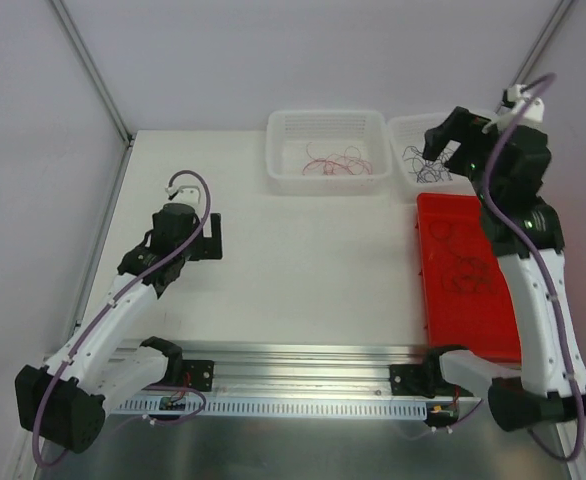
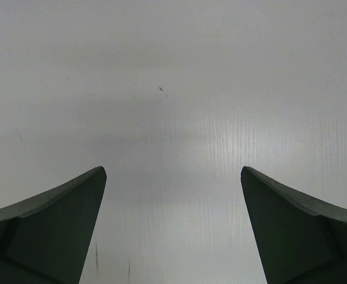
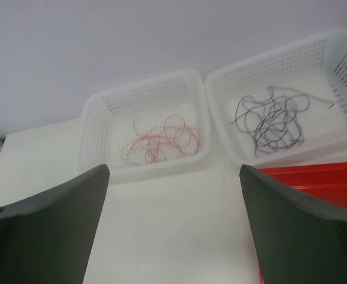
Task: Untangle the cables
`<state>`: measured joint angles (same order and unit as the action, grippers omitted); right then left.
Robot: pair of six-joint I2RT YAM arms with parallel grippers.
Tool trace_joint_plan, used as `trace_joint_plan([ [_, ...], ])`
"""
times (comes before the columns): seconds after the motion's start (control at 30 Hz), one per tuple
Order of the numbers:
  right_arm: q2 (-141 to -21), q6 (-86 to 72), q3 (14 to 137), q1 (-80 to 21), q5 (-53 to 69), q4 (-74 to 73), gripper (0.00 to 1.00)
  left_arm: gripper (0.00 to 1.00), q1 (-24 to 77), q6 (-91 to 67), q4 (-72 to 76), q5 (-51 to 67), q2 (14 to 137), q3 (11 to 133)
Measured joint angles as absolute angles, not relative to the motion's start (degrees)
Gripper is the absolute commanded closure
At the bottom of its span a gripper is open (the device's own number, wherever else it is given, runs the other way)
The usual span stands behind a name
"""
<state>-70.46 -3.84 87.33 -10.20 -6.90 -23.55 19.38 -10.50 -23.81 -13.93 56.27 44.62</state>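
left gripper (image 1: 205, 240) is shown low over the white table (image 1: 303, 250), on the left side of the overhead view, well apart from every cable. its jaws are spread wide and nothing is held between them. only bare table surface is seen past its two dark fingers (image 2: 55, 225) in the left wrist view.

toward the middle of the far edge, a white perforated basket (image 1: 328, 118) is set on the table. a loose bundle of red cables (image 1: 331, 163) is laid in loops on its floor. just to its right, a second white basket (image 1: 413, 120) is placed close beside it, with purple and black cables (image 3: 271, 121) curled inside.

right gripper (image 1: 435, 148) is held raised above this second basket. its jaws are also opened wide and nothing is gripped. both baskets are seen beyond its fingers (image 3: 49, 225) in the right wrist view.

nearer than the second basket, along the right side of the table, a red tray (image 1: 443, 215) is laid. thin dark cables (image 1: 468, 270) are seen tangled in loops on it, partly hidden by the right arm.
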Motion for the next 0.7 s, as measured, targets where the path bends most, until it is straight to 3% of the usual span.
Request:
trace_joint_plan([
  [0.2,-48.3,0.5,85.2,-10.2,-13.3,-30.5,0.03,0.01,19.4,-11.3,-25.8,-17.2,47.4,45.2],
  [0.43,-29.0,5.1,84.1,-10.2,-17.4,-42.2,0.03,0.01,19.4,-14.4,-30.7,-18.7,27.7,49.2],
  [0.7,-8.6,9.1,73.7,-10.2,-17.4,-50.9,0.03,0.01,19.4,-17.2,-35.2,-18.8,10.0,49.8],
])
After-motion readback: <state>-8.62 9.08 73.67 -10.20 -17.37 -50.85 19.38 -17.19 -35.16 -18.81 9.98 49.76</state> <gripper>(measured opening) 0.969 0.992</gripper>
